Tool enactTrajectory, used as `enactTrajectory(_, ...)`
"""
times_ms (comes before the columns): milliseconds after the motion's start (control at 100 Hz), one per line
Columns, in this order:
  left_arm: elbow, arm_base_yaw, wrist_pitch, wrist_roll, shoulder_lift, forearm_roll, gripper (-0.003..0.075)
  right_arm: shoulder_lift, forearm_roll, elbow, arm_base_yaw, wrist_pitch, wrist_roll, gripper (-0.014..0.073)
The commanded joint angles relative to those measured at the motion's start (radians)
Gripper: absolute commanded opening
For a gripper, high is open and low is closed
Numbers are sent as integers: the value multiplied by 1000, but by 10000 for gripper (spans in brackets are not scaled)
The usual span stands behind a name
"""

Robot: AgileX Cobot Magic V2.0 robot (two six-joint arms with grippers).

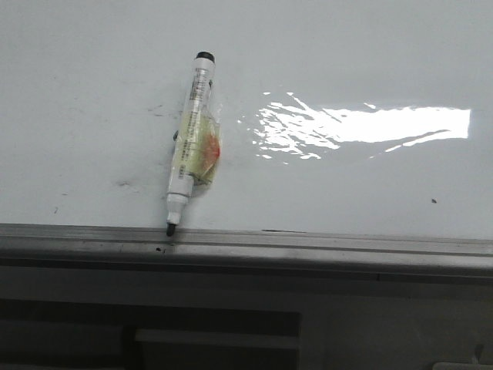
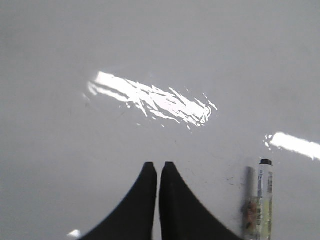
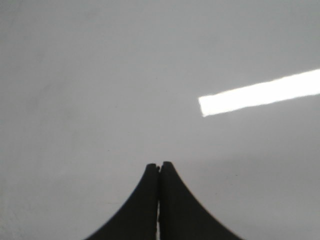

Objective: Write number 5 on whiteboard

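No 5 on the whiteboard (image 1: 323,62) yet; we see only faint smudges and glare. The marker (image 1: 192,139) lies flat on that surface, uncapped tip touching the grey ledge (image 1: 323,245), yellowish tape with an orange blotch wrapped round its middle.

Left gripper (image 2: 158,170): fingers pressed together, nothing held. The marker (image 2: 264,200) sits off to one side of it, near but apart. Right gripper (image 3: 159,169): also closed and empty, over bare board, marker not in its view.

Step in hand, as we judge it: pick up the marker. To do it well, we would spread the left gripper's fingers first, square them across the barrel at the taped part, and clamp firmly so the tip stays steady for writing.
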Motion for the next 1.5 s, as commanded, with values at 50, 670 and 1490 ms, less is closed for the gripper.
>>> enactTrajectory(50, -184, 3, 73, 7, 174, 175, 0, 106, -44, -159, 1, 135, -107, -48)
enactTrajectory(670, -337, -322, 75, 453, 758, -276, 376, 334, 143, -336, 114, 281, -329, 406)
enactTrajectory(1490, -484, -657, -259, 453, 1244, -384, 295, 388, 147, -336, 152, 284, -329, 406)
